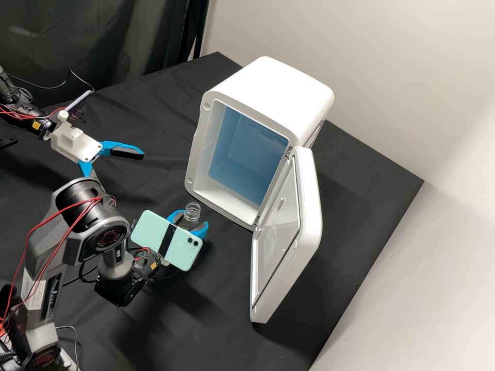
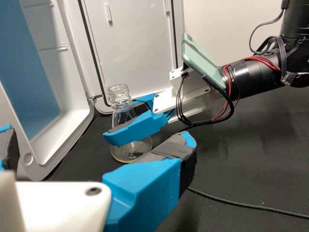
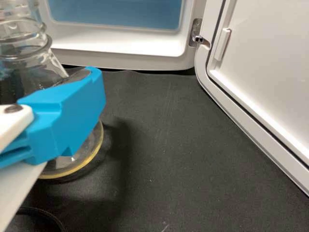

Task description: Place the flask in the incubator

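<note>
A small clear glass flask (image 1: 192,211) stands on the black bench just in front of the open white incubator (image 1: 273,93), which has a blue inside. My right gripper (image 1: 190,224) is shut on the flask, one blue finger on each side of its cone. The flask's base (image 3: 72,159) rests on the cloth, with my right finger (image 3: 63,116) pressed against the glass. The left wrist view shows the flask (image 2: 120,104) held between those fingers. My left gripper (image 1: 105,157) hangs open and empty farther left, apart from the flask.
The incubator's door (image 1: 304,216) is swung wide open to the right of the flask, its edge resting on the bench. A mint-green phone (image 1: 167,239) is mounted on the right wrist. Red wires and cables run along both arms. The bench's edge lies right of the incubator.
</note>
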Action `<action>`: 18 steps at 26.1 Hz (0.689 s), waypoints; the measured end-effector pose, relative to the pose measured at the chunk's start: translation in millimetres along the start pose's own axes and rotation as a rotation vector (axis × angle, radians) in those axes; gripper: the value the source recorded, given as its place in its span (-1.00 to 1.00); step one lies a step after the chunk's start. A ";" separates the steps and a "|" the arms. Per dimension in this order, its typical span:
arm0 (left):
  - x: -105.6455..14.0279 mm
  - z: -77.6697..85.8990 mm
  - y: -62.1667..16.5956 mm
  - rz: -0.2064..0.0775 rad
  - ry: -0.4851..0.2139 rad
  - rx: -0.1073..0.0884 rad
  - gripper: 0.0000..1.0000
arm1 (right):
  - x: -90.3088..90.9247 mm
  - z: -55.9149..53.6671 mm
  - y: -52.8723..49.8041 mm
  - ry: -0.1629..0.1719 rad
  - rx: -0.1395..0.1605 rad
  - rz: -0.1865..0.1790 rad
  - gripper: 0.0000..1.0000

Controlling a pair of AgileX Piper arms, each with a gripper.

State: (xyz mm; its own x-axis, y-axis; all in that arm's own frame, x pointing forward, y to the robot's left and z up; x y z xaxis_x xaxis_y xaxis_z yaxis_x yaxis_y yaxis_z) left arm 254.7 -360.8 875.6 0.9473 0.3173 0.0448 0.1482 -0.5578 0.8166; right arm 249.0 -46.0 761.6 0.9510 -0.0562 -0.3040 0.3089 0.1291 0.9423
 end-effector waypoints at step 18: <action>0.0 0.0 0.0 0.000 0.000 0.000 1.00 | 3.6 2.2 5.0 -0.007 -0.004 0.014 -1.00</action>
State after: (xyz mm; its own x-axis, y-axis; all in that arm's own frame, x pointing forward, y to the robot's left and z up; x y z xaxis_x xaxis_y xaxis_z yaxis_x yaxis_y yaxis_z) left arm 254.7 -360.8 875.6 0.9473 0.3173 0.0448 0.1482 -0.5578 0.8166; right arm 254.0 -47.7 765.5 0.9550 -0.0610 -0.2902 0.2960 0.1340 0.9457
